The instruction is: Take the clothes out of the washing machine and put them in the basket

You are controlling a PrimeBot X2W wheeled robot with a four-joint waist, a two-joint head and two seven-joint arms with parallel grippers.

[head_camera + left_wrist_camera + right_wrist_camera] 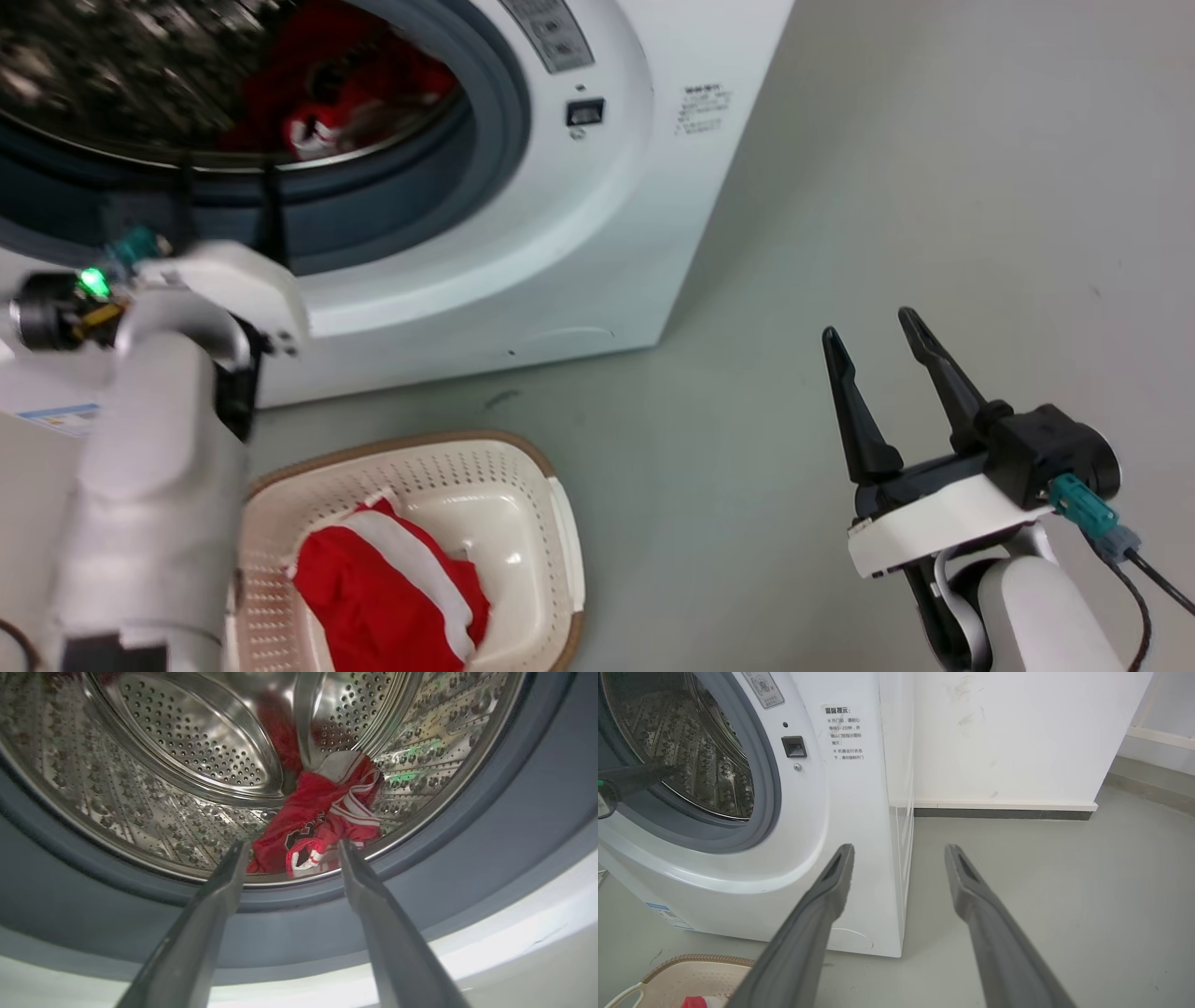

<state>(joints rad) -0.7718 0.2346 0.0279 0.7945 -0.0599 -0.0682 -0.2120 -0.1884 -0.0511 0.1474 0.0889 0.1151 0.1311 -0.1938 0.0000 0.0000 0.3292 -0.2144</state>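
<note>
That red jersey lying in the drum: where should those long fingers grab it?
Probably the bunched, white-trimmed fold on the jersey nearest the opening, coming straight in from the front. It humps up off the drum, in line with the open left gripper.

On the white front of the washing machine [859, 826], right of the door opening, a printed Chinese notice [844, 732] is headed "温馨提示:". Its smaller lines appear to read "开门前,请耐心等待1-2分钟", but the characters are tiny. A grey sticker [762, 688] above the notice and a blue-edged label [668, 912] near the machine's base are too small to read. The red jersey [280, 830] in the drum bears black-and-white lettering, crumpled and illegible.
</note>
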